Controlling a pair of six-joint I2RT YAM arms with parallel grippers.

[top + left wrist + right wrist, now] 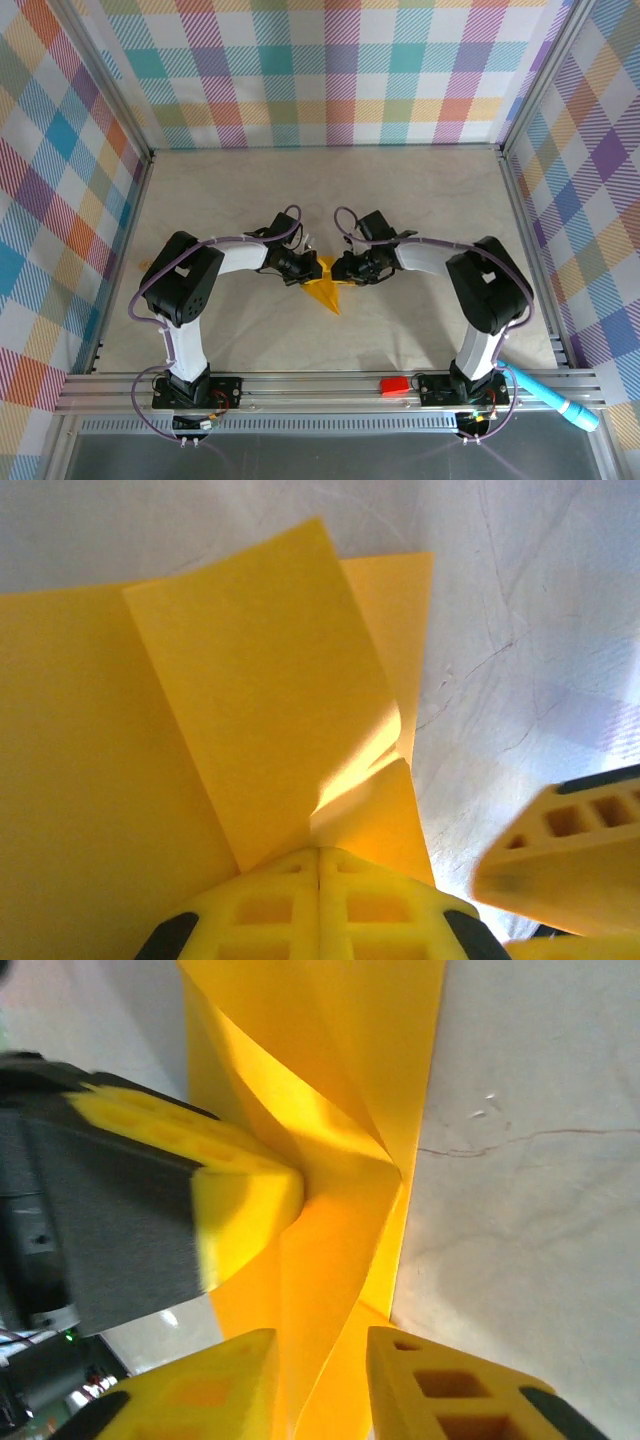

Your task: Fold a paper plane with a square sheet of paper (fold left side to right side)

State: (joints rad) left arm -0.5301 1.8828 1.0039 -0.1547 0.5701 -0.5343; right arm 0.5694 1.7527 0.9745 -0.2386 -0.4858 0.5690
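**Surface and room.** The desk (420,200) is pale cream, mottled and faintly creased. It is enclosed on three sides by walls (330,70) of pastel plaid cloth. An aluminium rail (320,388) runs along the near edge and carries both arm bases. On the rail, well to the near side of the right hand (340,270), a red block (394,384) lies just left of the right arm's base. A light-blue pen (556,399) lies slanted to the right of that base.

**Paper.** The paper (326,291) is yellow-orange and partly folded. It lies on the desk directly between the two hands and tapers to a point toward the rail.

**Arms.** Both arms are bent at the elbow, with the forearms reaching inward so that the hands meet nearly tip to tip over the paper's far part.

- **Left hand** (306,267): the fingers (380,910) are pressed together and pinch a raised fold of the paper. In the left wrist view, creased panels fan out ahead of the fingertips.
- **Right hand:** the fingers (450,1390) stand partly apart, with a standing ridge of paper running through the gap. Whether either pad touches the paper cannot be told.

In the right wrist view, the left hand's fingertip (240,1190) lies ahead and to the left of the right hand, against the paper.
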